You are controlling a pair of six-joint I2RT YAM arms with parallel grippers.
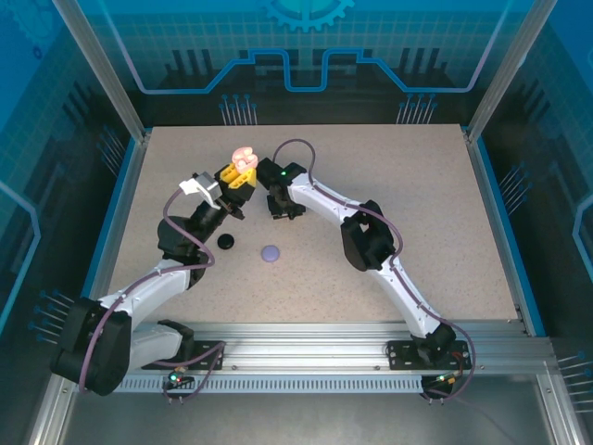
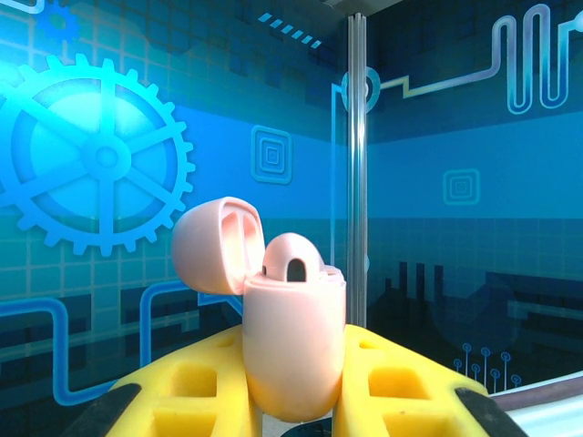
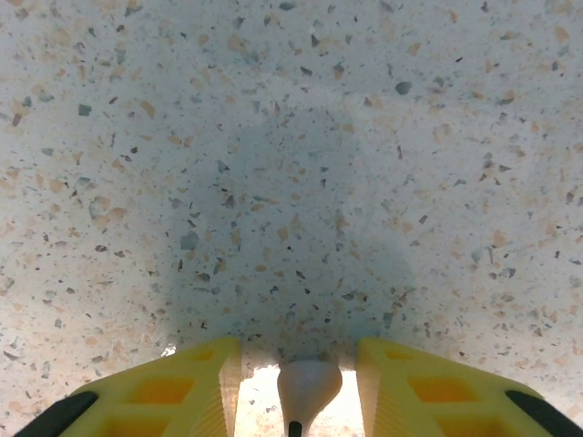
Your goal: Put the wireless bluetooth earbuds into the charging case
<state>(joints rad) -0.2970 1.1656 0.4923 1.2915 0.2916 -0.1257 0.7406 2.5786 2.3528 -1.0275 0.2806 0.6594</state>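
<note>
A pale pink charging case (image 2: pixel 291 337) stands upright with its lid (image 2: pixel 211 246) swung open to the left. My left gripper (image 2: pixel 293 364) is shut on the case's body, held above the table's back left, where the case (image 1: pixel 243 158) also shows from above. One pale pink earbud (image 2: pixel 293 258) sits in the case's top. Another pale pink earbud (image 3: pixel 308 386) lies between the yellow fingers (image 3: pixel 182 387) of my right gripper (image 3: pixel 296 350), with a gap on each side. That gripper (image 1: pixel 278 209) points down at the table, open.
A round black case (image 1: pixel 225 242) and a round purple case (image 1: pixel 271 253) lie on the speckled table (image 1: pixel 417 213) in front of the grippers. Blue walls and metal posts (image 1: pixel 111 74) fence the table.
</note>
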